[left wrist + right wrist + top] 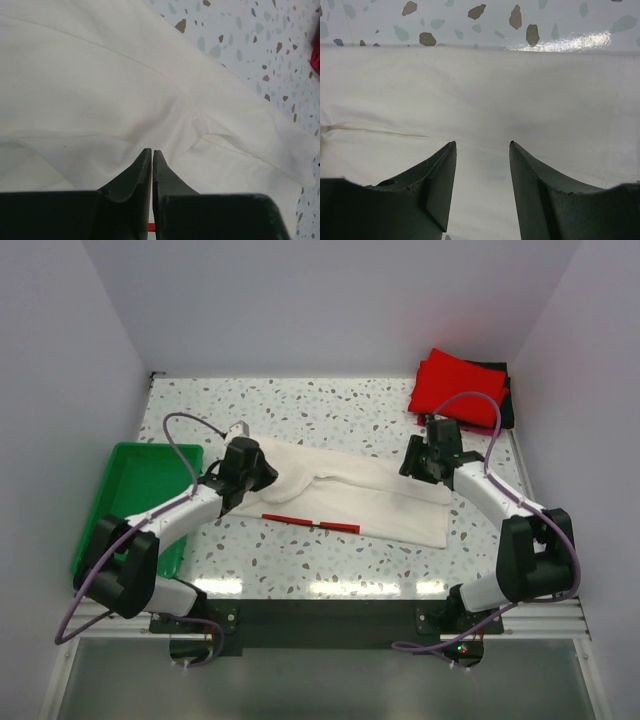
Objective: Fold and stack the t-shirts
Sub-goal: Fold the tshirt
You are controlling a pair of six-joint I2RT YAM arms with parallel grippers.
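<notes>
The speckled worktop (330, 400) carried everything, and both tools worked low over it. The largest thing on it was the cream-white t-shirt (370, 495), spread as a long band that reached from under the left tool (152, 151) across to under the right tool (482, 145). Its cloth filled most of both wrist views, with bare worktop showing just beyond the far hem ahead of each tool.

The green tray (140, 480) sat out to the left of the left tool, beside that arm and apart from the shirt. Beyond the right tool, at the far right corner, lay the folded red t-shirt (455, 380), resting on a black t-shirt (508, 410) of which only an edge showed; both were clear of the cream cloth.

A thin red stripe (310, 522) ran along the shirt's near edge, just on the near side of the left tool and stretching toward the right tool's side.

The left tool's fingers (135, 175) stood almost together, only a dark slit between them, and they were empty, above the cream-white t-shirt. The right tool's fingers (437, 175) stood well apart above the flat cloth, holding nothing.
</notes>
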